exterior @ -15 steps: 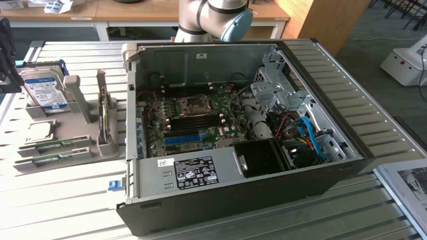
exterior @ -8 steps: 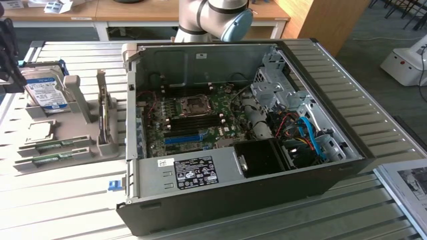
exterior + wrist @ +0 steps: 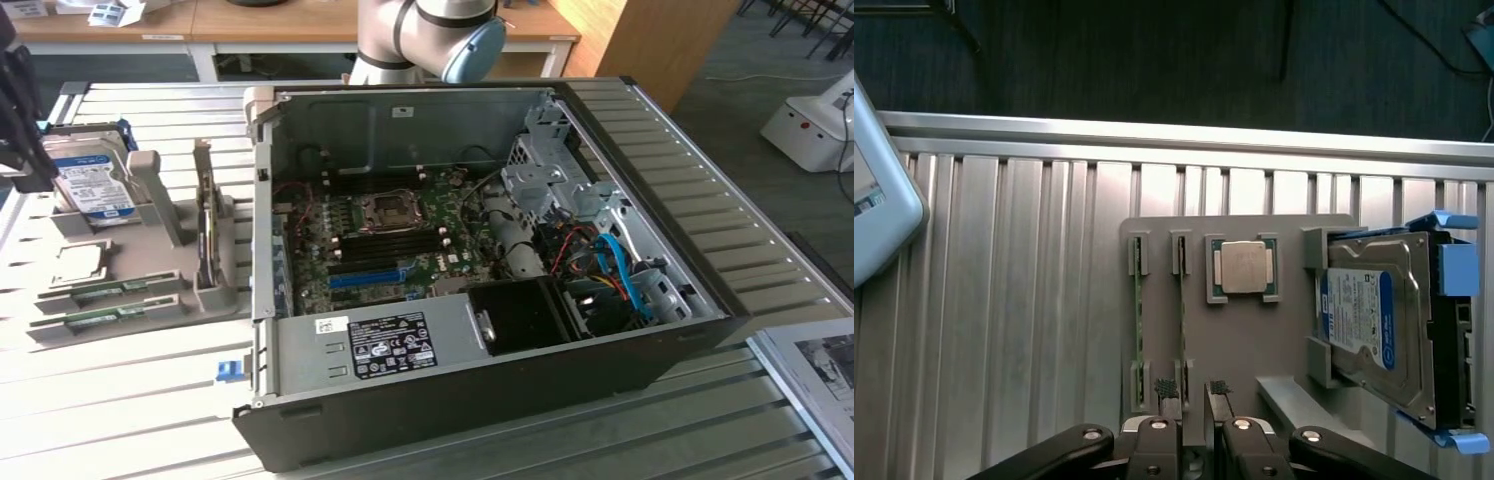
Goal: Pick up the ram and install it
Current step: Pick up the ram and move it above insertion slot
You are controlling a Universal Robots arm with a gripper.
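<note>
Wrist view: gripper (image 3: 1192,392) jaws slightly apart, empty, hanging over slim green ram stick (image 3: 1181,320) standing on edge in slotted grey plastic tray (image 3: 1254,340) on ribbed metal tabletop (image 3: 1004,300). My take for grab: keep jaws square, centred, clear of neighbouring stick (image 3: 1137,320), and squeeze flat faces gently.

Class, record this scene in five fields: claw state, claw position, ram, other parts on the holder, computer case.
claw state: claw open, holding nothing
claw position: above the grey holder, at one end of a ram stick
ram: that stick and a second ram stick stand on edge in holder slots
other parts: processor chip, hard drive
computer case: computer case open, motherboard exposed
</note>
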